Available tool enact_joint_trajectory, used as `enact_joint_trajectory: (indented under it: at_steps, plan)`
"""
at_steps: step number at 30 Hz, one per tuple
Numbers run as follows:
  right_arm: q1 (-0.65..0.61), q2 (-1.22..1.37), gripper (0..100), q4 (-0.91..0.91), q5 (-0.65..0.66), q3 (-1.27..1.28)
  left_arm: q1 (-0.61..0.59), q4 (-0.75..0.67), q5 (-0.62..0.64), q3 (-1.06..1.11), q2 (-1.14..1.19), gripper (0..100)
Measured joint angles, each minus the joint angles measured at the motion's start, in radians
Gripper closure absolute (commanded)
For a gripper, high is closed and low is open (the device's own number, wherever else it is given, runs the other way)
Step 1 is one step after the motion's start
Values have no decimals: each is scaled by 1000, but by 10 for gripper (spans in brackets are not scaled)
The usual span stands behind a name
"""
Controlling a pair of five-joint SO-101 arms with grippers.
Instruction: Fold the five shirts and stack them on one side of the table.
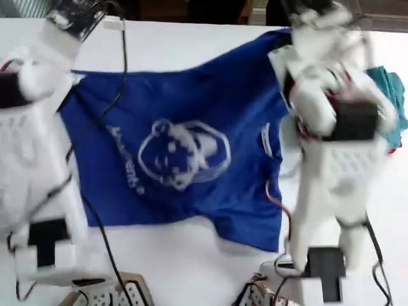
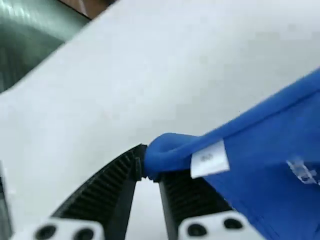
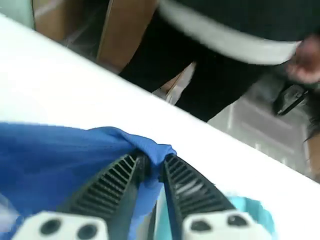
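Note:
A blue shirt [image 1: 191, 127] with a white face print lies spread across the white table [image 1: 178, 44]. At its far left corner, under the left arm, my left gripper [image 2: 148, 172] is shut on a bunched blue corner [image 2: 170, 150] with a small white tag. My right gripper [image 3: 154, 165] is shut on another blue shirt corner [image 3: 150, 145] at the far right of the shirt. A folded teal shirt [image 1: 390, 89] lies at the table's right edge, partly hidden by the right arm.
Both white arms overhang the shirt's two ends, with black cables trailing over the cloth at the left [image 1: 95, 210]. Bare table [image 1: 172, 261] lies in front of the shirt. A person stands beyond the far table edge.

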Motion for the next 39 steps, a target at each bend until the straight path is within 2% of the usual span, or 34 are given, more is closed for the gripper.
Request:
enact_joint_trajectory:
  at_steps: [4, 7, 11, 14, 27, 34, 39]
  plan:
    - [0, 150, 978, -160, 0, 40, 3, -121, 0, -11, 201, 974]
    - [0, 250, 978, -250, 0, 25, 12, -146, 0, -107, 284, 974]
    - [0, 376, 978, -292, 0, -83, 28, -152, 2, -258, 368, 974]
    - [-5, 476, 978, -290, 0, -130, 28, -152, 3, -284, 448, 974]
    - [-28, 726, 978, -40, -2, -135, 34, 37, 8, -290, 747, 974]
    - [-28, 701, 978, 137, -2, -175, 32, 103, 8, -313, 744, 974]
    - [-28, 605, 978, 315, -2, -178, 31, 103, 8, -158, 598, 974]
